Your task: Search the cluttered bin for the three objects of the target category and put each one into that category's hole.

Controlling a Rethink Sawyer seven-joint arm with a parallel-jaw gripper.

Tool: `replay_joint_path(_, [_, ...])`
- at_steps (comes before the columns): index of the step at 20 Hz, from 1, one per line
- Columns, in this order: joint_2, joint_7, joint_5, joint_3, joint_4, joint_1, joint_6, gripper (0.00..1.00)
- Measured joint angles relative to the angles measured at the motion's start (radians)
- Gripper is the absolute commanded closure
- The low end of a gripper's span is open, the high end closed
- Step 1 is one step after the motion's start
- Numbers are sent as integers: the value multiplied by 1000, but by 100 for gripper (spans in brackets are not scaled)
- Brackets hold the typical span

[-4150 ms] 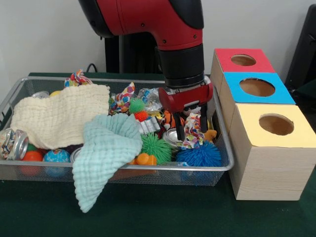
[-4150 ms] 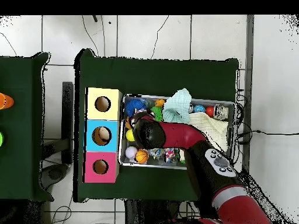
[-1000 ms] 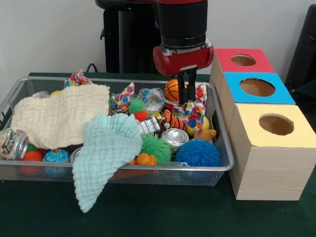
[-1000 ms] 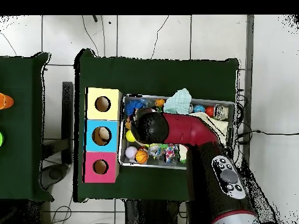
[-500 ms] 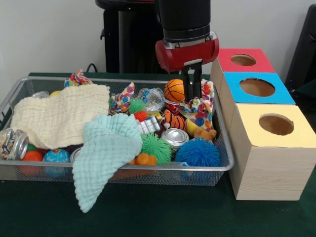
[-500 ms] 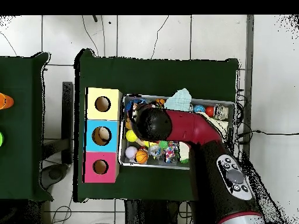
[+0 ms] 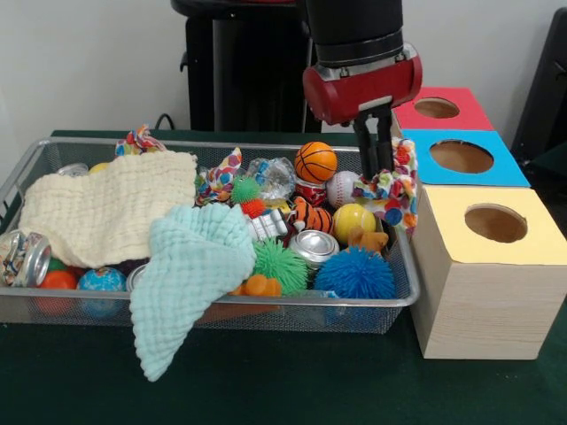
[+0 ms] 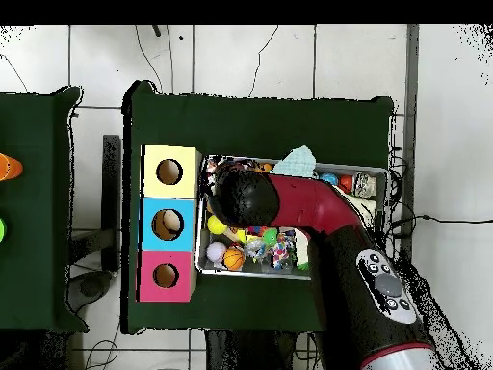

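The silver wire-mesh bin (image 7: 221,301) fills the table's left and middle, and also shows in the overhead view (image 8: 289,275). My gripper (image 7: 376,168) is shut on a multicoloured dotted fabric bundle (image 7: 395,182). It holds the bundle lifted above the bin's right end, close to the blue-topped box (image 7: 461,157). A second fabric bundle (image 7: 221,173) lies mid-bin at the back. A third fabric bundle (image 7: 137,140) sits at the back rim on the left. In the overhead view the arm's wrist (image 8: 239,198) hides the gripper and the held bundle.
Three wooden boxes with holes stand right of the bin: red (image 7: 438,108), blue, and yellow (image 7: 492,221). In the bin lie a cream cloth (image 7: 106,208), a teal cloth (image 7: 190,266) hanging over the front rim, a basketball (image 7: 315,162), spiky balls (image 7: 354,274) and cans (image 7: 314,246).
My gripper has risen and moved right toward the boxes, lifting the fabric bundle out of the pile. A yellow ball and a small baseball below are now uncovered.
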Motion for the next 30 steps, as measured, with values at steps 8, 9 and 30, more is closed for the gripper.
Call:
replay_joint_path(8, [25,0,0,67,3,-2,-136,100])
replay_joint_path(9, [34,0,-1,76,4,-2,-157,100])
replay_joint_path(30, [98,0,-7,106,34,63,-192,100])
